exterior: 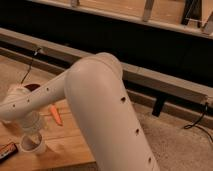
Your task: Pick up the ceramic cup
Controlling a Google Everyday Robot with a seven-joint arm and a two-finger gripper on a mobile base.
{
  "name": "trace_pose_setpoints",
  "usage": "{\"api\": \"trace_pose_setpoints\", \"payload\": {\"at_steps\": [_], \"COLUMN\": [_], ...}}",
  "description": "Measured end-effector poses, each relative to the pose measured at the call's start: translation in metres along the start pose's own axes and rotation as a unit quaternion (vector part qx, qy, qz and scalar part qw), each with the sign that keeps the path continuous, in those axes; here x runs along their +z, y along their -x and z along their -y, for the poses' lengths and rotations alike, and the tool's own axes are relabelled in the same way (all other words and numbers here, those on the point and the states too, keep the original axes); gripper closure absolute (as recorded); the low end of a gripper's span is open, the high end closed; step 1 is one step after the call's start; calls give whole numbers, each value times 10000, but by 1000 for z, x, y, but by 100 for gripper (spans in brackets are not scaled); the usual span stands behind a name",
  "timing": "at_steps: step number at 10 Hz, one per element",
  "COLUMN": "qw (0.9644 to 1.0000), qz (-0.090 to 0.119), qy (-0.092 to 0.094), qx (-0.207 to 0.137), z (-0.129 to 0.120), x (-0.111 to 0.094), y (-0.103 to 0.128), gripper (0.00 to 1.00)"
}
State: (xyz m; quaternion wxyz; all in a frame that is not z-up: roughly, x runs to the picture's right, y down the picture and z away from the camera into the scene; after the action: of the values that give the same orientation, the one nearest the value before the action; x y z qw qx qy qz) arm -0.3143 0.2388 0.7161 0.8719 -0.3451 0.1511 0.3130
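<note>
The ceramic cup (31, 144) is a small white round cup with a pale pinkish inside. It stands upright on the wooden table (70, 142) near the front left edge. My gripper (32, 128) is at the end of the big white arm (100, 110), directly above the cup and close to its rim. The gripper's fingers can be seen faintly at the cup's opening, but contact with the cup cannot be told.
An orange carrot-like piece (55, 114) lies on the table right of the gripper. A dark snack bar (8, 149) lies at the left edge. A dark bowl rim (33, 87) sits behind the arm. Floor and a dark shelf base lie to the right.
</note>
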Motion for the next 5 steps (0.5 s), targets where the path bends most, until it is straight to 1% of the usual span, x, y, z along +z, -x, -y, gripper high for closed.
{"api": "trace_pose_setpoints", "payload": {"at_steps": [1,2,3,4,5], "qw": [10000,10000,9999,9999,9999], "qz": [-36,-61,-70,-77,-80], "qy": [-8,-34,-57,-72,-112], "qx": [-31,-70,-84,-78,-54], "z": [-1,-2,-2,-2,1], "x": [4,7,8,7,4], "y": [0,2,4,5,7], "gripper": [73,85,94,99,100]}}
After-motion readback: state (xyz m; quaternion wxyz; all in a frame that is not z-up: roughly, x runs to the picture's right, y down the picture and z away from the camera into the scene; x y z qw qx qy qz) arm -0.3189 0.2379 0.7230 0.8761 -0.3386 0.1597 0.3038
